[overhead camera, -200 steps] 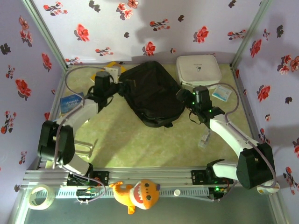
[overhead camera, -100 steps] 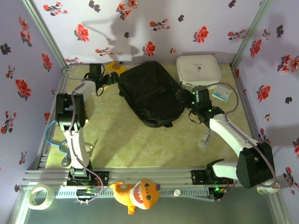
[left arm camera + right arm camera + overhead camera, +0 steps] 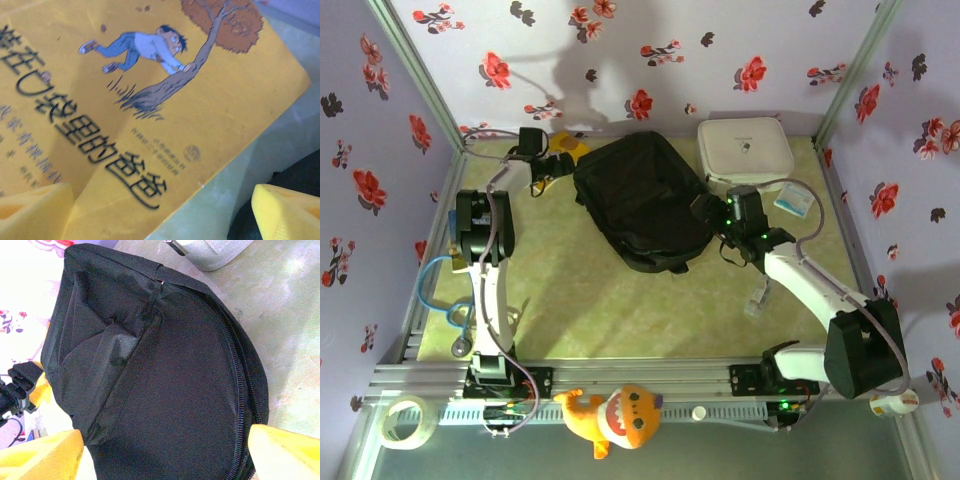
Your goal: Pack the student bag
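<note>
The student bag [image 3: 640, 200], a big black fabric backpack, lies flat in the middle of the table. A yellow picture book [image 3: 567, 147] lies by its far left corner. My left gripper [image 3: 546, 163] hovers over that book, open. In the left wrist view its yellow fingers [image 3: 35, 210] straddle the book's cover [image 3: 125, 100], with a bit of the bag [image 3: 300, 172] at the right. My right gripper [image 3: 706, 211] sits at the bag's right edge, open. In the right wrist view the bag's zippered panel [image 3: 165, 390] lies between the spread jaws of that gripper [image 3: 162, 455].
A white zip case [image 3: 745, 150] lies at the back right, close to the bag. A small packet [image 3: 793, 200] and a clear item [image 3: 756, 298] lie on the right. A stuffed shark [image 3: 615, 418] and a tape roll [image 3: 405, 420] sit at the near edge. Flowered walls enclose the table.
My left arm has swung from the bag's left edge out to the back left, over the yellow book. The right arm has barely shifted.
</note>
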